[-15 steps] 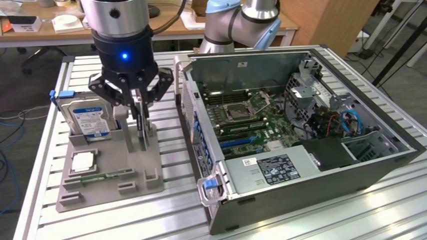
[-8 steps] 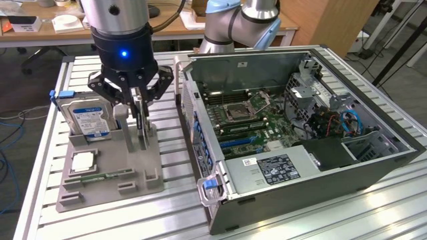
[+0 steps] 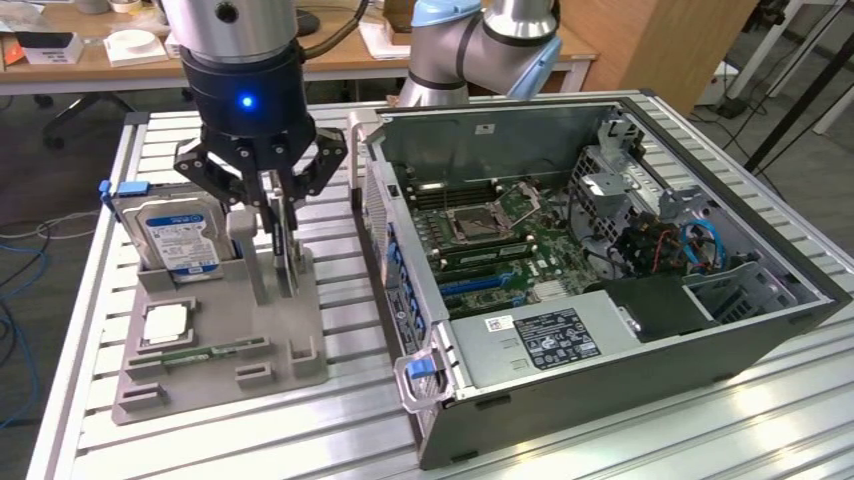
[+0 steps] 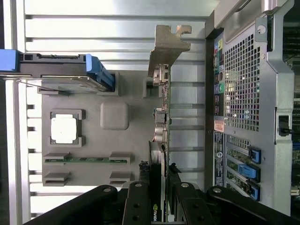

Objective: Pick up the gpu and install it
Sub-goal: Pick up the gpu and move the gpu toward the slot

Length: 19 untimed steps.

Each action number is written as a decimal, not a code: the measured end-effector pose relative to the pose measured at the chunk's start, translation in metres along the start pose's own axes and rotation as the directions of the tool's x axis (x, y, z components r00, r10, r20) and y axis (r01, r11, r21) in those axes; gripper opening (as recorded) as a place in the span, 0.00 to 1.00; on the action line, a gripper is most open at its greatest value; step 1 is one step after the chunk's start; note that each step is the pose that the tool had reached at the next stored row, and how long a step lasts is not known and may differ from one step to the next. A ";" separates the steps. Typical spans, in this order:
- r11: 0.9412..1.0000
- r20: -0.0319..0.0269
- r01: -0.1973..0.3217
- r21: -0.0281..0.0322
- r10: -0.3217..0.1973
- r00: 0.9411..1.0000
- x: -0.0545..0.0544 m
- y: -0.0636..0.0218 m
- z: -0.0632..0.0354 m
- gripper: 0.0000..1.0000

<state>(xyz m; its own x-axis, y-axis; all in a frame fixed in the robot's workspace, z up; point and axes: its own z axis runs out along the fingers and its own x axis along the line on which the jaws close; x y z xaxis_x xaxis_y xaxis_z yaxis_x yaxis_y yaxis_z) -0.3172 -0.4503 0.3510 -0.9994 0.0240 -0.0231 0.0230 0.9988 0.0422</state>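
Robotics lab: an open computer case (image 3: 641, 372) on a slatted aluminium surface (image 3: 267, 440), robot arm (image 3: 461, 45) mounted behind, wooden desk (image 3: 80, 68) and floor cables (image 3: 16, 265) beyond.

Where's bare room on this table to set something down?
Bare table slats lie in front of the grey fixture and at the exterior view's lower right beside the computer case. Crowded: the fixture and its narrow gap to the case.

Bright, even room light; white glare on the table (image 3: 641, 440) slats; soft shadows.
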 end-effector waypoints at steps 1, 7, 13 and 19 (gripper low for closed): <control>1.000 0.000 0.000 0.000 0.000 1.000 0.000 0.0001 -0.0012 0.26; 1.000 0.000 0.000 0.000 0.000 1.000 0.000 0.0002 -0.0055 0.26; 1.000 0.000 0.000 0.000 0.000 1.000 0.000 0.0005 -0.0109 0.26; 1.000 0.000 0.000 0.000 0.000 1.000 0.000 0.0007 -0.0163 0.26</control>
<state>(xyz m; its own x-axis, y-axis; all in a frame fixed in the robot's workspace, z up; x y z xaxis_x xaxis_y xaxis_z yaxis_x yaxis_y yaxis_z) -0.3172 -0.4503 0.3673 -0.9994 0.0240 -0.0231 0.0230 0.9988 0.0423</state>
